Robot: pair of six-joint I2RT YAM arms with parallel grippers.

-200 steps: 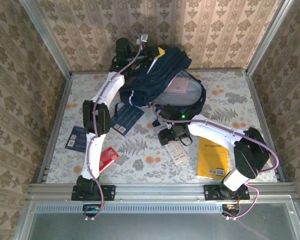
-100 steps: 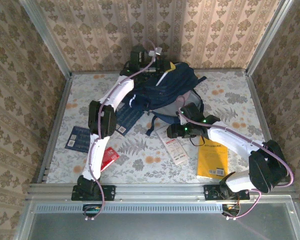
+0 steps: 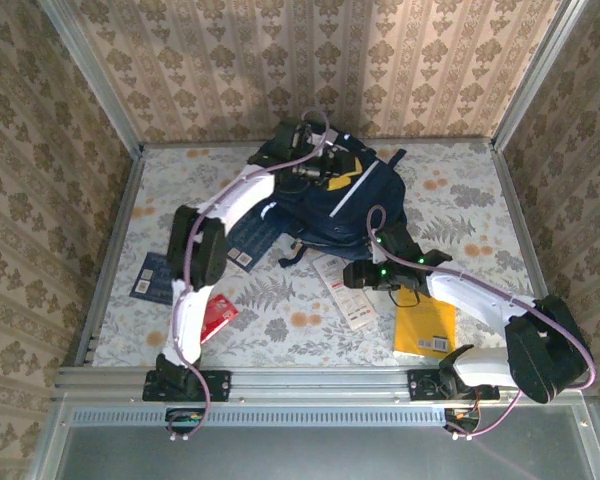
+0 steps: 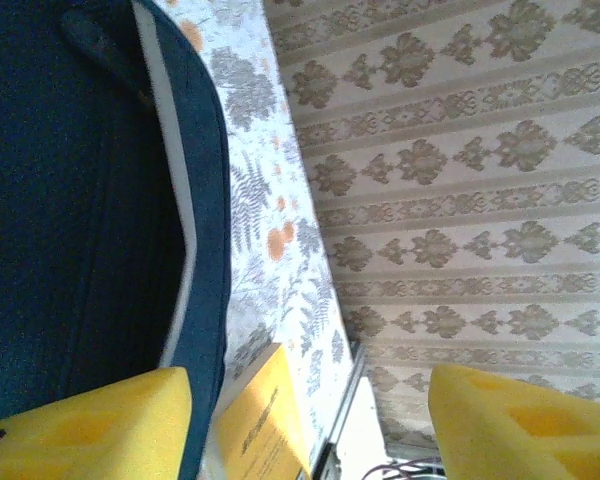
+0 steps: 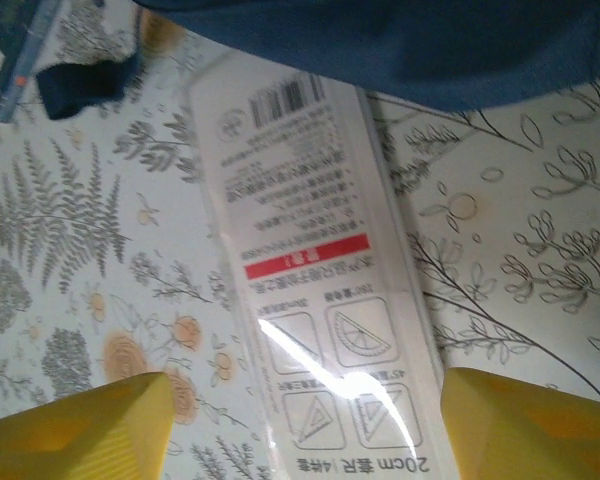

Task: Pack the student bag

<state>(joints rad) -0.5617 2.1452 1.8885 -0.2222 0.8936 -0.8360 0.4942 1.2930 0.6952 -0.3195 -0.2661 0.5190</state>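
Observation:
The student bag (image 3: 345,200), dark navy with a white stripe, lies at the back of the table, its front up. My left gripper (image 3: 323,170) hovers over its far top edge, open, with nothing between the yellow pads (image 4: 100,415). In the left wrist view the bag (image 4: 70,200) and its stripe (image 4: 175,170) take up the left side. My right gripper (image 3: 353,275) is open just above a white ruler-set pack (image 3: 346,292), near the bag's front edge. In the right wrist view the pack (image 5: 315,290) lies between the pads (image 5: 525,425), untouched, with the bag's hem (image 5: 430,40) above it.
A yellow book (image 3: 425,325) lies at the near right. A blue notebook (image 3: 252,235) pokes out beside the bag's left side. Another blue booklet (image 3: 155,278) and a red pack (image 3: 215,318) lie at the near left. Patterned walls enclose the table.
My left gripper has opened and let go of the bag, which has dropped flat and closed. The right gripper is still over the ruler pack.

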